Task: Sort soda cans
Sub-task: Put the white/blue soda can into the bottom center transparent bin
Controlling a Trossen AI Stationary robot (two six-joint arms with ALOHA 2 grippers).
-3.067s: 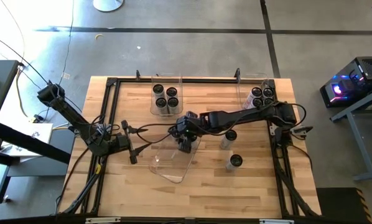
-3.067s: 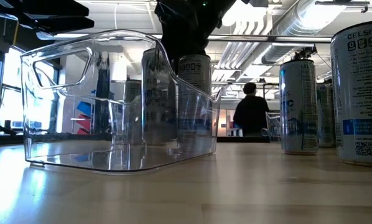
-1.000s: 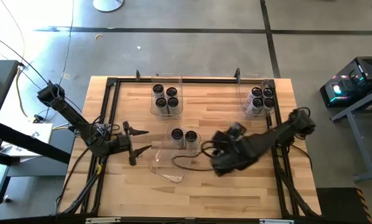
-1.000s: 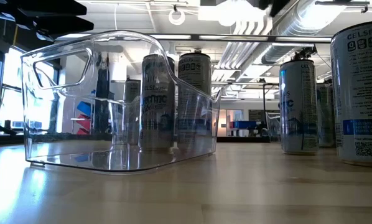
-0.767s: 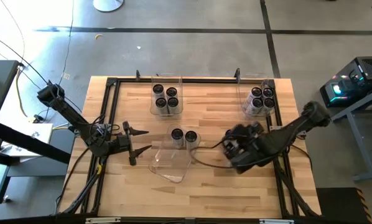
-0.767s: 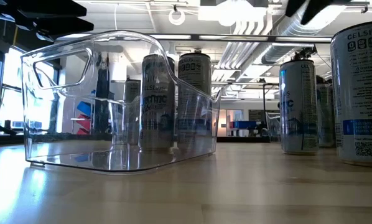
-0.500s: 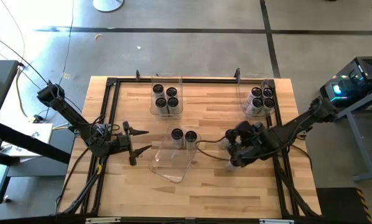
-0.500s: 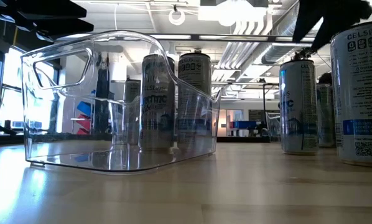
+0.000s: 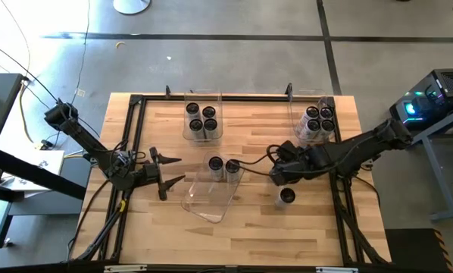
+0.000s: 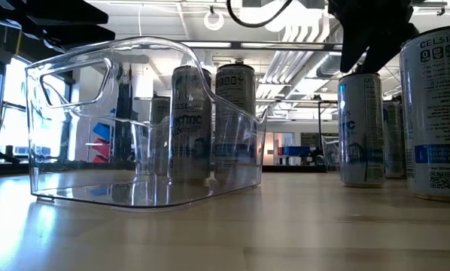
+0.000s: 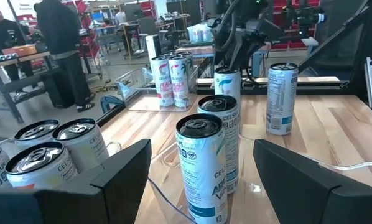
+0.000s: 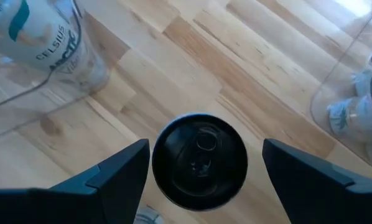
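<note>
Two soda cans (image 9: 223, 164) stand in a clear bin (image 9: 208, 199) at the table's middle. Another soda can (image 12: 200, 160) stands upright on the table to the bin's right. My right gripper (image 12: 204, 167) hangs open above it, one finger on each side of its dark top, touching nothing; in the low view this gripper (image 10: 369, 47) is just over the can (image 10: 360, 128). One more loose can (image 9: 286, 196) stands nearer the front edge. My left gripper (image 9: 168, 171) waits open and level left of the bin, pointing at its cans (image 11: 201, 168).
At the far edge stand two more clear bins, one left of centre (image 9: 201, 119) and one at the right (image 9: 317, 119), each holding several cans. A black frame (image 9: 211, 97) runs round the table. People show in the room beyond.
My right gripper has swung from the middle of the table toward the right, rolled about its own line, and come over the loose can right of the bin. The cans and bins have stayed where they were.
</note>
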